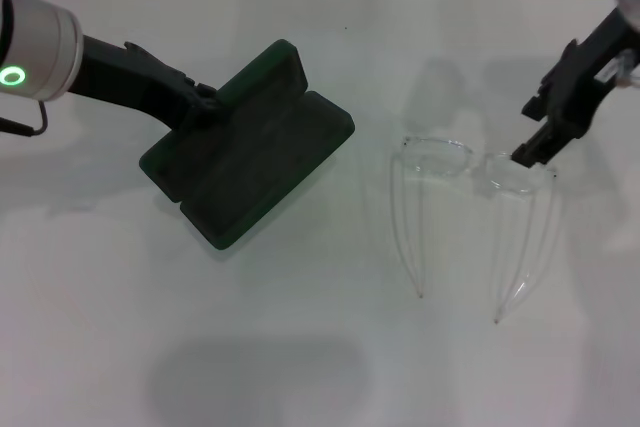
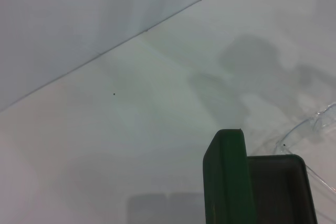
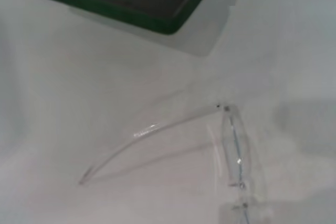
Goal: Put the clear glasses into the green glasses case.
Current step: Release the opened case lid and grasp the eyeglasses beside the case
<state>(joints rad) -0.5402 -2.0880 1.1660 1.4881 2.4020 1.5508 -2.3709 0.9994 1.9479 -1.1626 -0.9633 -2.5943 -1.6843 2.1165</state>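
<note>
Pick-up stage: right gripper [image 1: 528,153] stood at the lens of the clear glasses [image 1: 470,209] on the table [image 1: 320,367], jaw state indeterminate; left gripper [image 1: 203,105] met the open green glasses case [image 1: 250,147], grip unclear; next, secure lens hold.

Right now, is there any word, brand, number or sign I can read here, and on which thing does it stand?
None can be read.
Green glasses case: open, no lettering visible.
Clear glasses: no marking.
Left arm's green ring light: a light, not text.
</note>
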